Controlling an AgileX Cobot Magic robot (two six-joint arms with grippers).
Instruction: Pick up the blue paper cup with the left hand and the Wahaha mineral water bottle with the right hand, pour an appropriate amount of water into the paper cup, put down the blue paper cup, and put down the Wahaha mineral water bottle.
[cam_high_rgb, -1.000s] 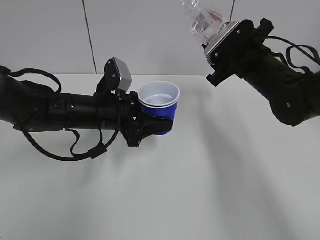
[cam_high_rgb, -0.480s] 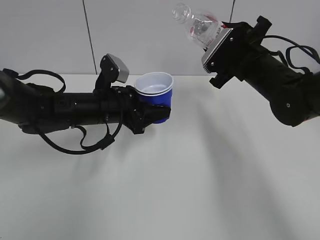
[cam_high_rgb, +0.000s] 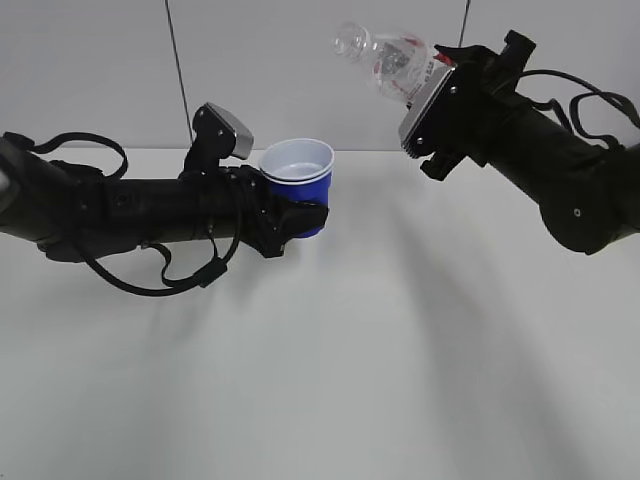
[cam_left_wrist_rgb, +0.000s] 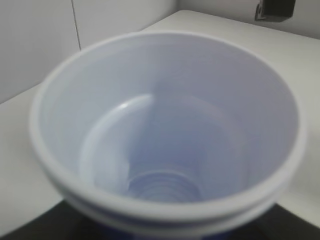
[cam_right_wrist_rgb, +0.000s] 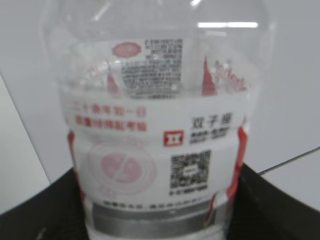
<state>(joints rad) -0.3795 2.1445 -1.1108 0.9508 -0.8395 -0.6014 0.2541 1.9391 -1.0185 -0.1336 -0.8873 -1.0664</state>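
Note:
The blue paper cup (cam_high_rgb: 303, 190) is held upright above the table, and my left gripper (cam_high_rgb: 300, 215) is shut on its lower body. The cup's white inside (cam_left_wrist_rgb: 165, 150) fills the left wrist view, and I see no water in it. My right gripper (cam_high_rgb: 420, 72) is shut on the Wahaha mineral water bottle (cam_high_rgb: 385, 55), high at the upper right. The bottle leans with its neck (cam_high_rgb: 350, 40) pointing up and left, to the right of and above the cup. Its red, white and grey label (cam_right_wrist_rgb: 160, 150) sits between black fingers (cam_right_wrist_rgb: 272, 200).
The white table (cam_high_rgb: 330, 380) lies below both arms, with a grey panelled wall (cam_high_rgb: 100, 70) behind it. A dark part of the right arm (cam_left_wrist_rgb: 274, 9) shows at the top right of the left wrist view.
The left arm has carried the cup a little back and to the left. The bottle has tipped further left, and its neck has come down into view.

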